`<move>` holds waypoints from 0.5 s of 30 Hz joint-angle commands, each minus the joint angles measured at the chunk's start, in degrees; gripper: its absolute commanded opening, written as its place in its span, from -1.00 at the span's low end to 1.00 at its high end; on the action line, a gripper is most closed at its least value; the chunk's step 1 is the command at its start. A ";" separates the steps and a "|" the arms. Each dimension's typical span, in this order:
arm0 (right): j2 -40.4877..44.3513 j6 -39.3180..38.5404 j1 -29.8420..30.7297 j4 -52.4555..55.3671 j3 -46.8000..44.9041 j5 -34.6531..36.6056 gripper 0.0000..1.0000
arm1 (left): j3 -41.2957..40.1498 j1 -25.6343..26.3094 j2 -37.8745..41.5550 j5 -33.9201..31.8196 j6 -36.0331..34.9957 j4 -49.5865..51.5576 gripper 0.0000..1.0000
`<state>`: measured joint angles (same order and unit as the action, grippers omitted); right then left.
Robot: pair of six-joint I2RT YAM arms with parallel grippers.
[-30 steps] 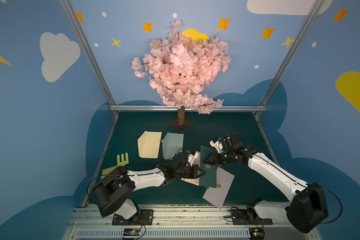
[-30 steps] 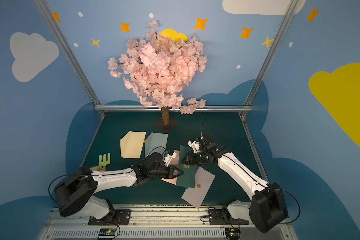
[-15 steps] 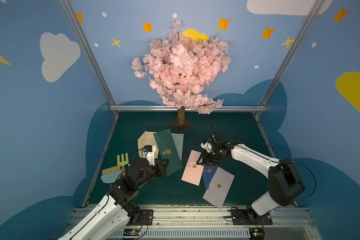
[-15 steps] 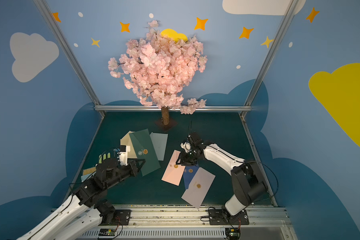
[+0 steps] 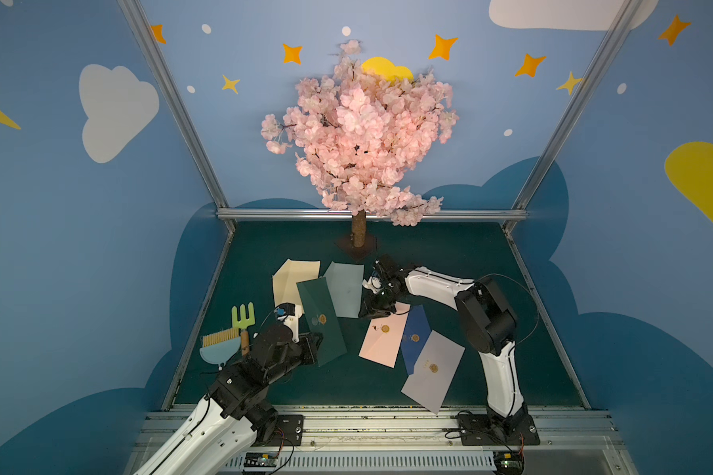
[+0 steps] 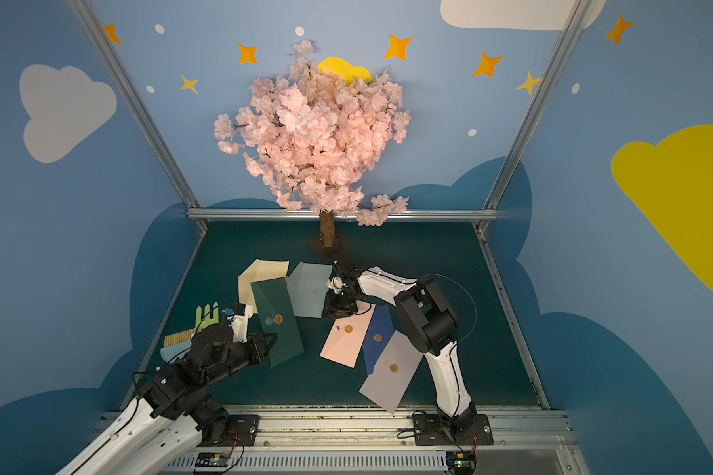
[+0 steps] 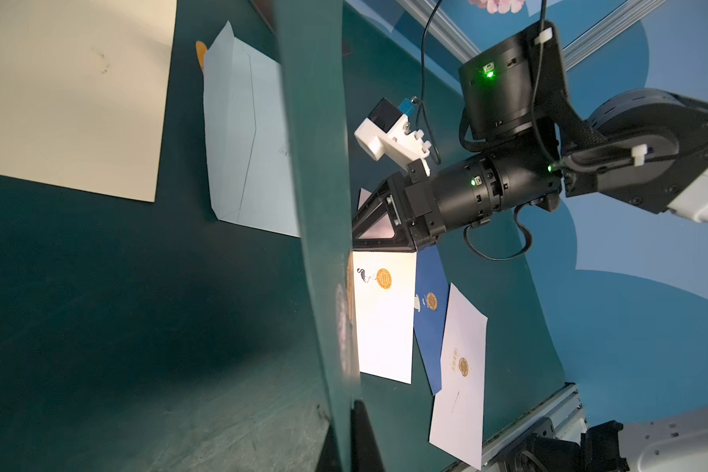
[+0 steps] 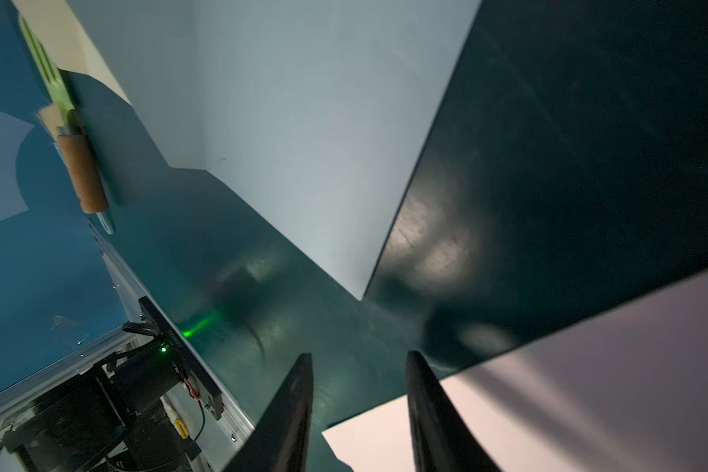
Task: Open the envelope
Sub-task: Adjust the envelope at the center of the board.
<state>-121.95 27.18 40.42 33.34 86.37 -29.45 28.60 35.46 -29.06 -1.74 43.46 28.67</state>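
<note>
**A:** Where do we find the dark green envelope (image 5: 325, 329)?

**B:** We see it clamped at its near end in the left gripper (image 5: 314, 347), jaws closed on the paper; its gold seal faces up; in both top views its far end crosses the cream envelope (image 5: 291, 279) and the pale blue envelope (image 5: 346, 288); the left wrist view shows it edge-on, the held end lifted off the table (image 5: 449, 263).

**A:** And our right gripper (image 5: 370, 313)?

**B:** Its jaws stand apart with nothing held between them; it hangs over the far corner of the pink envelope (image 5: 381, 345); in the right wrist view we see the fingers (image 8: 295, 408) with a corner of the pink envelope between them and table beyond it; whether they touch the paper we cannot tell.

**A:** What lies beside the pink one?

**B:** The navy envelope (image 5: 415, 325); it is partly under the lavender envelope (image 5: 433, 372); all three are sealed.
</note>
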 commanded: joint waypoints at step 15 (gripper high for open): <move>6.04 -1.35 -9.01 -0.34 -15.08 4.64 -0.14 | 0.49 -3.31 -3.72 4.99 -1.80 -4.69 -0.95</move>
<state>-115.24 26.70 34.41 28.38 73.69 -31.92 28.60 32.58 -33.04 2.11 42.70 25.10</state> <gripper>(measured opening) 0.430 0.051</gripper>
